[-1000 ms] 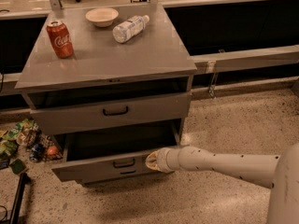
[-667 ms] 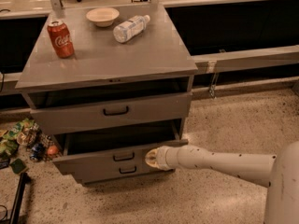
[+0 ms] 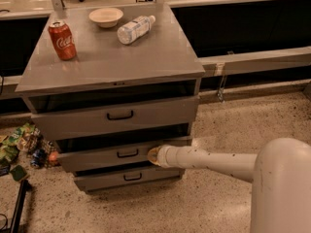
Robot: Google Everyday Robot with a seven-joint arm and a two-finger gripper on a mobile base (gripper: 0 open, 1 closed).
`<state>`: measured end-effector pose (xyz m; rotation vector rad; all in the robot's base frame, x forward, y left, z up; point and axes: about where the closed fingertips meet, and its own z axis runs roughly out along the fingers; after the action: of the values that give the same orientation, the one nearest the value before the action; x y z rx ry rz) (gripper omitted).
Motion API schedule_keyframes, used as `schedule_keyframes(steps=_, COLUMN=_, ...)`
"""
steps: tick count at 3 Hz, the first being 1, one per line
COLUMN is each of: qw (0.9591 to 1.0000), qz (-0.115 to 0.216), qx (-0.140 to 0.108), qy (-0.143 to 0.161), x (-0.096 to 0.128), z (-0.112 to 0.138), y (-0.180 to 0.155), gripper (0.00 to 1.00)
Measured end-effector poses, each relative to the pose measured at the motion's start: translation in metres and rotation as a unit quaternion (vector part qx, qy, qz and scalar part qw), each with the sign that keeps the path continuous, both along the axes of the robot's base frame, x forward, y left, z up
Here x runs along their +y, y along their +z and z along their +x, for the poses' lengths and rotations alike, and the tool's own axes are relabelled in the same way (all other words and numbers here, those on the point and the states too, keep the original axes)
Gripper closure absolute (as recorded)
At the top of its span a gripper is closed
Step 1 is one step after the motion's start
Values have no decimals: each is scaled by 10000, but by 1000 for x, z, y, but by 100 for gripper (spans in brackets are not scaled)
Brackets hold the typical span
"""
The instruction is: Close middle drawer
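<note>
The middle drawer [image 3: 102, 155] is the second grey front of the cabinet, with a small dark handle [image 3: 127, 153]. It stands out only a little from the cabinet, with a dark gap above it. My gripper [image 3: 152, 155] is at the end of the white arm [image 3: 209, 161], pressed against the right part of the drawer front, right of the handle. The top drawer [image 3: 116, 116] above also stands slightly out. The lowest drawer [image 3: 127, 177] sits below.
On the cabinet top [image 3: 146, 57] stand a red cola can [image 3: 62, 40], a cream bowl [image 3: 106, 16] and a lying water bottle [image 3: 135, 29]. Snack packets [image 3: 22, 144] lie on the floor at the left. A black counter runs behind.
The middle drawer has slid inward, from well open to nearly in. My gripper has followed it toward the cabinet, staying on the drawer front.
</note>
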<state>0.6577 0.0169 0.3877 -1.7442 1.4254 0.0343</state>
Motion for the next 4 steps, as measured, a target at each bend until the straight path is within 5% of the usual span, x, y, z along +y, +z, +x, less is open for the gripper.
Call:
schedule_keyframes(steps=1, qw=10000, qz=3, qx=-13, qy=-17, x=1, z=3, y=0, gripper=100)
schedule_keyframes(steps=2, qw=9993, qz=135, qx=323, qy=122, x=-3, z=-10, y=-2, gripper=100)
schedule_keyframes(steps=3, qw=9951, qz=422, qx=862, qy=227, x=-17, z=-39, y=21, gripper=100)
schedule_keyframes(steps=4, qw=9864, qz=989, qx=1258, qy=386, x=-14, z=-52, y=51, gripper=100)
